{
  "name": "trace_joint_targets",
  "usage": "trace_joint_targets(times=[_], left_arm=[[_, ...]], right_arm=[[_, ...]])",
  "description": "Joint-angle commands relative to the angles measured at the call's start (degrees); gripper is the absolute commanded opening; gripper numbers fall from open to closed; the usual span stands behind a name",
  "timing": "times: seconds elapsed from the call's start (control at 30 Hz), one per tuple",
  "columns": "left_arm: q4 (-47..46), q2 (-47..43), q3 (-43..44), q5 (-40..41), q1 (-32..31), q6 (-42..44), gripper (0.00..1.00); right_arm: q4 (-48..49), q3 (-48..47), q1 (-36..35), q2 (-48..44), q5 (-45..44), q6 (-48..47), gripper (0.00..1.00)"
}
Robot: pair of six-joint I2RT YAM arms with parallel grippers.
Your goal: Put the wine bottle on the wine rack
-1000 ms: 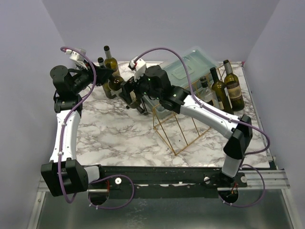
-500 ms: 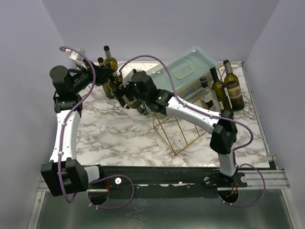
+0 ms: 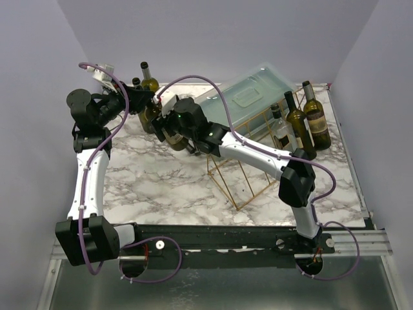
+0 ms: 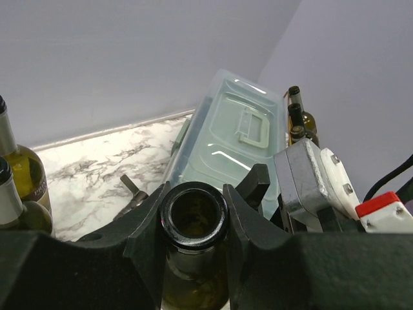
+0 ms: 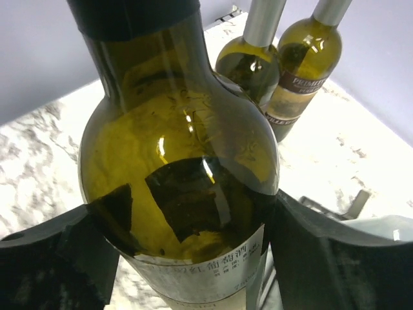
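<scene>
At back left, our left gripper (image 4: 193, 218) clamps the bottle (image 5: 181, 129) by its neck. Our right gripper (image 5: 187, 258) seemingly grips its body. A mistimed release could drop it.

My table (image 3: 155, 187) is white marble veined with grey. The wine rack (image 3: 242, 171) stands right of its middle, reaching toward the near edge. By the far right corner I see three upright bottles (image 3: 298, 123) in a tight row. A pair of bottles (image 3: 147, 81) stands at the far left corner. The plastic box (image 3: 248, 97) lies tilted along the far edge, behind the rack. The wine bottle (image 5: 181, 129) is held clear of the table.
</scene>
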State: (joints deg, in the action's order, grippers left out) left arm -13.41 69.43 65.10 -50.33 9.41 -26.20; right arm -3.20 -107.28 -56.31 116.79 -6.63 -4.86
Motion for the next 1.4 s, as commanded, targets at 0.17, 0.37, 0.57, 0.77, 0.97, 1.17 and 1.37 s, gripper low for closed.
trace_joint_targets(times=[0.17, 0.37, 0.57, 0.77, 0.97, 1.17, 1.37], left_arm=[[-5.4, -1.04, 0.26, -0.45, 0.35, -1.93, 0.67], [-5.65, -1.69, -0.23, 1.0, 0.68, -1.95, 0.9], [-5.66, -2.71, -1.78, 6.54, 1.8, -2.01, 0.92], [-5.67, -1.63, -3.05, 12.69, 5.13, -5.15, 0.92], [-5.71, 1.69, -2.52, 12.48, 6.24, -7.96, 0.93], [-5.67, 2.89, -2.61, 12.3, 5.15, -8.35, 0.95], [-5.59, 3.03, -2.7, 11.9, 1.68, -6.93, 0.95]], right_arm=[[6.62, 6.56, -0.46, -3.17, -2.04, 4.35, 0.01], [7.32, 13.78, -0.47, -7.25, 2.85, 10.35, 0.01], [9.6, 21.02, -0.47, -13.7, 11.28, 18.65, 0.01], [6.78, 25.32, -0.6, -21.09, 20.0, 24.77, 0.01], [3.31, 31.41, -0.61, -32.34, 23.42, 25.01, 0.01], [-6.65, 35.36, -0.55, -43.67, 14.35, 20.6, 0.01], [-14.74, 39.43, -0.55, -53.38, -0.8, 17.48, 0.01]])
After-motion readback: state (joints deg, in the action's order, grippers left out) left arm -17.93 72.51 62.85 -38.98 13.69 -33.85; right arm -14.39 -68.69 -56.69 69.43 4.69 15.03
